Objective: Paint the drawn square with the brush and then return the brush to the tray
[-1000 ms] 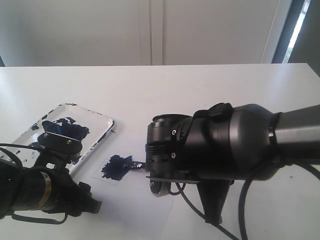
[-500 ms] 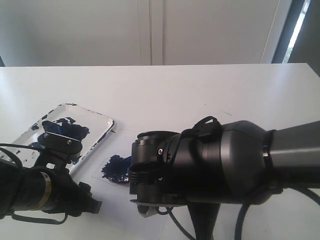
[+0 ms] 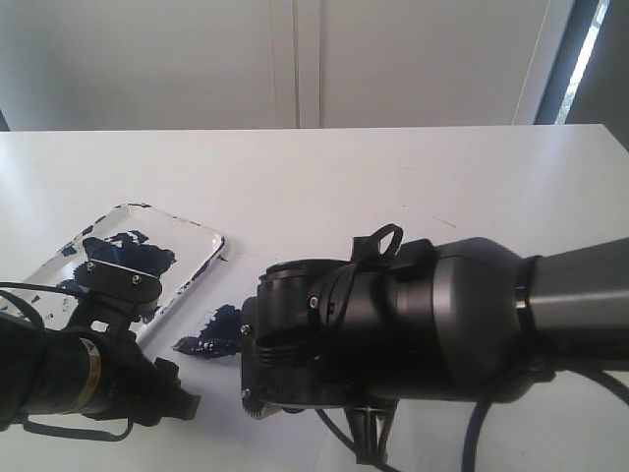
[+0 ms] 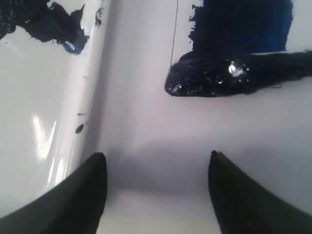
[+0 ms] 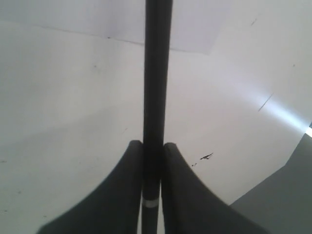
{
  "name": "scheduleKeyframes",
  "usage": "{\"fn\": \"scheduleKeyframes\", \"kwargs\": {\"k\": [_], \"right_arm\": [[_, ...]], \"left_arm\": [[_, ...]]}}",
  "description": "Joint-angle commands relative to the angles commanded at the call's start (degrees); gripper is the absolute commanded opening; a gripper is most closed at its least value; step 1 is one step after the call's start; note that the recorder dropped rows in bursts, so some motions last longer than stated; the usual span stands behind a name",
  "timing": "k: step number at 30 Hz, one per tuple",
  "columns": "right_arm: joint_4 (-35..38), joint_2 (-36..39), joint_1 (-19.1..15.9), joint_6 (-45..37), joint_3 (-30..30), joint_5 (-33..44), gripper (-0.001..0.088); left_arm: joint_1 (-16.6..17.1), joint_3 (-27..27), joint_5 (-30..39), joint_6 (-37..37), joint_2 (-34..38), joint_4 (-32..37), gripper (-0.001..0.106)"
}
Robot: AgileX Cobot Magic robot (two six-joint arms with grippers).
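Observation:
The drawn square point(image 4: 243, 24) is smeared dark blue inside, and its thin pencil edge point(image 4: 174, 34) shows beside the paint. In the exterior view the square's blue patch point(image 3: 224, 327) lies just right of the tray point(image 3: 192, 231). The brush point(image 5: 157, 73) is a black stick held between the fingers of my right gripper point(image 5: 152, 144), which is shut on it. The paint-clotted brush tip point(image 4: 209, 78) lies across the square's near edge and reaches just past the pencil line towards the tray rim point(image 4: 95, 87). My left gripper point(image 4: 156, 156) is open and empty, hovering over bare table next to the tray.
The bulky right arm point(image 3: 413, 315) hides much of the paper and the table's near middle. The left arm point(image 3: 69, 374) sits low at the front left, in front of the tray. A white paper sheet point(image 5: 97, 19) lies under the brush.
The right arm has swung left, dragging the brush tip across the blue square until it pokes out past the square's left side, nearer the tray. The left arm has not moved.

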Motion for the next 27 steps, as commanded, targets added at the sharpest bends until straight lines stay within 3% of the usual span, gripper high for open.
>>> {"fn": "scheduleKeyframes", "kwargs": {"k": [9,27], "right_arm": [[-2.7,1.9,-3.0,2.7,0.0,0.9,0.0000],[-8.4,4.8,-3.1,5.5,0.0,2.3,0.0000]], "left_arm": [[0.0,0.0,0.0,0.0,0.0,0.0,0.064],[0.0,0.2,0.0,0.0,0.0,0.0,0.064]]}}
